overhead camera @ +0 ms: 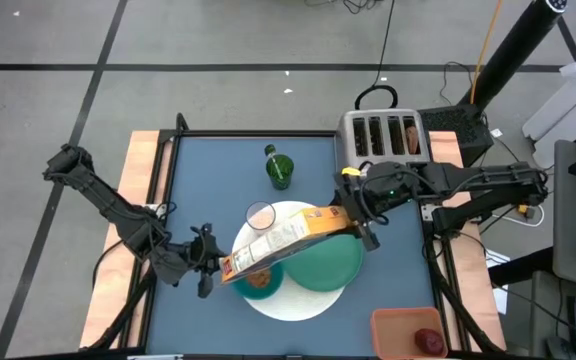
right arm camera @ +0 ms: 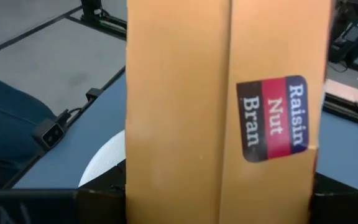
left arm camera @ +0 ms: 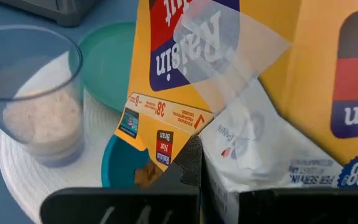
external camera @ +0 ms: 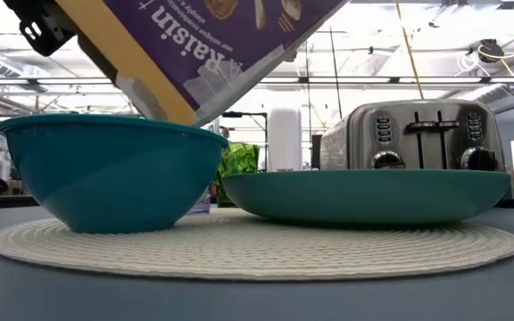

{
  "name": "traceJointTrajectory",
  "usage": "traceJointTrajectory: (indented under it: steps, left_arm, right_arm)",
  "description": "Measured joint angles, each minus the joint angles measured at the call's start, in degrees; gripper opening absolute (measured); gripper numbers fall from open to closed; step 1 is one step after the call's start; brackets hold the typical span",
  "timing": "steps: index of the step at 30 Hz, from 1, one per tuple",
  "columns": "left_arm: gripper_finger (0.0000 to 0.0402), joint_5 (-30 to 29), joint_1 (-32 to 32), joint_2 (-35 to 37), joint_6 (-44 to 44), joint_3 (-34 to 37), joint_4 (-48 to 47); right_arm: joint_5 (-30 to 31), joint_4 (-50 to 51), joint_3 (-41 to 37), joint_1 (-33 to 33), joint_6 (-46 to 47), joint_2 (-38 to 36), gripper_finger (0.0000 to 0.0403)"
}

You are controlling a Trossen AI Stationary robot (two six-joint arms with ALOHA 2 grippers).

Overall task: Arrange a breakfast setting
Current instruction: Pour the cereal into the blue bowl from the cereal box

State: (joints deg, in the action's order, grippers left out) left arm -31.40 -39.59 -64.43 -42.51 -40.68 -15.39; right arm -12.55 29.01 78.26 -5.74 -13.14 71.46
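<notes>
So the setting is mostly laid out already: the big white round mat [overhead camera: 293, 300] sits mid-table with the green plate [overhead camera: 326, 262] and the teal bowl [overhead camera: 260, 281] side by side on it, and the small clear glass [overhead camera: 260, 215] stands at the mat's far edge with something pale in it, judging by the left wrist view. The green bottle [overhead camera: 279, 170] is off the mat, farther back toward the silver toaster [overhead camera: 383, 137]. Right now it looks like the cereal step: the right gripper [overhead camera: 356, 218] is clamped on the bottom end of the purple cereal box [overhead camera: 286, 245], which is tipped well over with its open end down over the bowl, flaps open and the inner bag poking out. There's some brown stuff in the bowl already, so I'd say pouring is underway. The left gripper [overhead camera: 204, 262] sits just beside the mat near the bowl, can't tell how its fingers stand. Still to do, I reckon: the dark-red fruit [overhead camera: 428, 341] is still in the orange-pink tray [overhead camera: 393, 325] at the near right corner, something brownish is in a toaster slot (bagel maybe, can't be sure), and I don't see a spoon anywhere
</notes>
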Motion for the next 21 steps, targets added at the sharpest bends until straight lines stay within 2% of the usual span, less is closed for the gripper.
traceJointTrajectory:
  steps: [11, 21]
  left_arm:
    - [0.0001, -0.1, 0.0, -0.1, 0.5, 0.1, 0.4]
    - [0.0001, 0.3, 0.0, -0.1, 0.4, 0.1, 0.0]
  right_arm:
    - [-2.2, -7.1, 0.0, -0.2, 0.2, 0.5, 0.0208]
    - [-2.7, -7.5, 0.1, -0.2, 0.3, 1.8, 0.0208]
